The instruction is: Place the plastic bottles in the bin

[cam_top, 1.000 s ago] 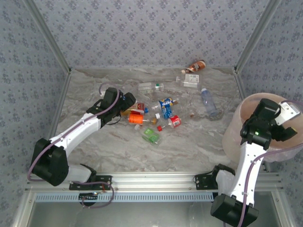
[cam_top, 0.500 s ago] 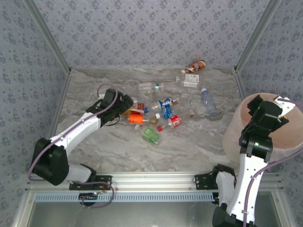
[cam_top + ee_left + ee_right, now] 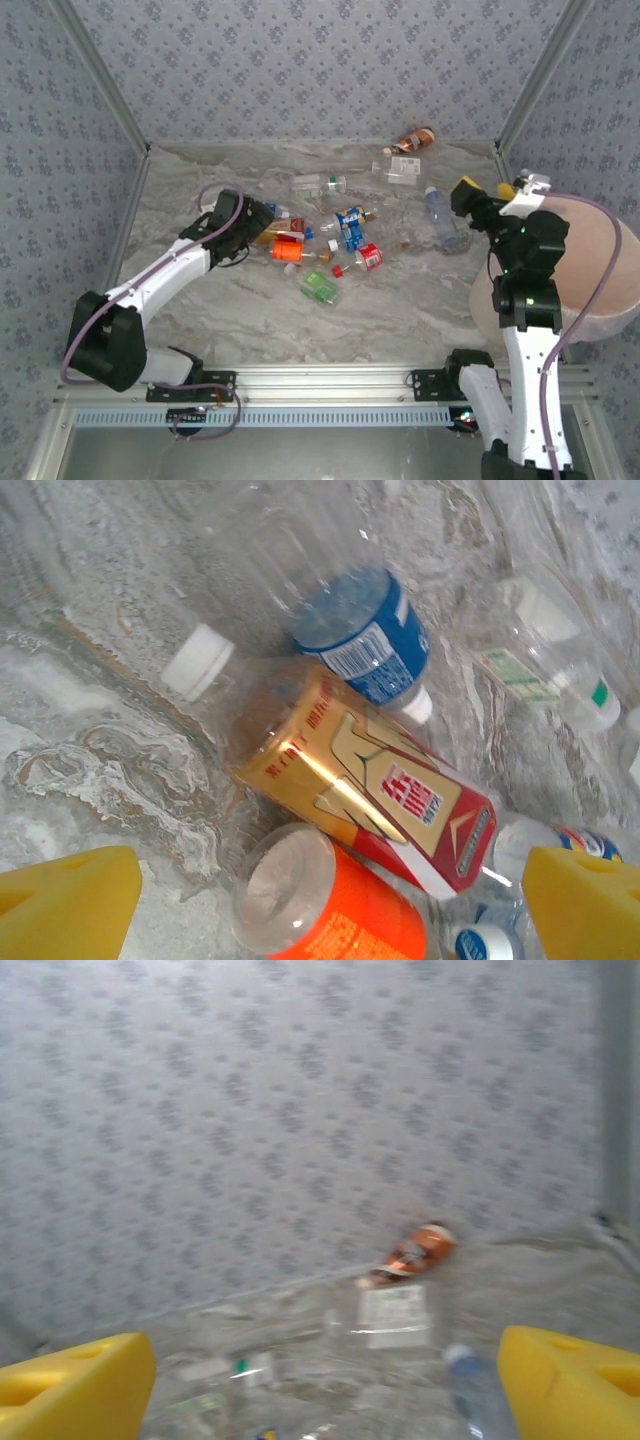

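Observation:
Several small plastic bottles lie in a loose heap mid-table: an orange one (image 3: 288, 248), a blue-labelled one (image 3: 350, 228), a red one (image 3: 369, 257) and a green one (image 3: 320, 288). My left gripper (image 3: 255, 222) stands open at the heap's left edge. In the left wrist view the orange bottle's base (image 3: 330, 910) lies between the yellow fingertips (image 3: 65, 900), with a gold-and-red bottle (image 3: 370, 790) and a blue-labelled bottle (image 3: 360, 645) just beyond. The pinkish bin (image 3: 600, 260) stands at the right edge. My right gripper (image 3: 487, 192) is open and empty, raised left of the bin.
More bottles lie apart at the back: a brown one (image 3: 415, 140) (image 3: 415, 1250), a clear white-labelled one (image 3: 405, 170) (image 3: 395, 1315), a green-capped clear one (image 3: 318, 184) and a blue-capped one (image 3: 441, 218). Patterned walls close in three sides. Bare marble lies in front of the heap.
My right arm has swung from over the bin up and left toward the table's back right. My left gripper has eased slightly closer to the heap.

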Robot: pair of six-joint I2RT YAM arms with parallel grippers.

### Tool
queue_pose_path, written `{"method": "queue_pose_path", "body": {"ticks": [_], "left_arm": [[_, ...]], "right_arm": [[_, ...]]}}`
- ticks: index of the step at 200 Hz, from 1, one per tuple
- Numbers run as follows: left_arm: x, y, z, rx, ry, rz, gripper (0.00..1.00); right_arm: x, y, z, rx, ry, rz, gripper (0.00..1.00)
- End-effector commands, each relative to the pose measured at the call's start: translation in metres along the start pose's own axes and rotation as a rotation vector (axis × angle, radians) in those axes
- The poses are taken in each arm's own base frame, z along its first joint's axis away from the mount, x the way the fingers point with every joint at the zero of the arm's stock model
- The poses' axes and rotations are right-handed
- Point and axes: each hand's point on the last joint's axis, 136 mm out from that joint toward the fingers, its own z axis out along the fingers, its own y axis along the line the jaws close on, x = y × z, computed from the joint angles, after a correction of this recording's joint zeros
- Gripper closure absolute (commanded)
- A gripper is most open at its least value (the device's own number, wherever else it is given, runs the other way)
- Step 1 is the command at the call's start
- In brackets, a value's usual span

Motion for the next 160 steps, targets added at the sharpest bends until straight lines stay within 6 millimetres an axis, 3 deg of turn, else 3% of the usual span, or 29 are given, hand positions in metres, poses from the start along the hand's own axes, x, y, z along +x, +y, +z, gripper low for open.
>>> {"method": "queue_pose_path", "body": {"ticks": [1, 38, 66, 112, 160], "left_arm": [[-0.003, 0.008, 0.014, 0.005, -0.018, -0.146, 0.02], [-0.006, 0.025, 0.032, -0.038, -0.029, -0.316, 0.02], [-0.005, 0.012, 0.048, -0.007, 0.011, -0.356, 0.02], [0.017, 0.002, 0.080, -0.018, 0.098, -0.463, 0.04], [0.020, -0.006, 0.098, -0.007, 0.102, -0.463, 0.20]], "right_arm": [[-0.007, 0.040, 0.007, -0.185, -0.057, -0.055, 0.07], [0.017, 0.066, 0.030, -0.269, -0.002, -0.094, 0.00], [0.043, 0.079, 0.047, -0.282, 0.068, -0.126, 0.00], [0.076, 0.101, 0.064, -0.314, 0.151, -0.199, 0.00], [0.095, 0.115, 0.066, -0.330, 0.209, -0.285, 0.00]]}}
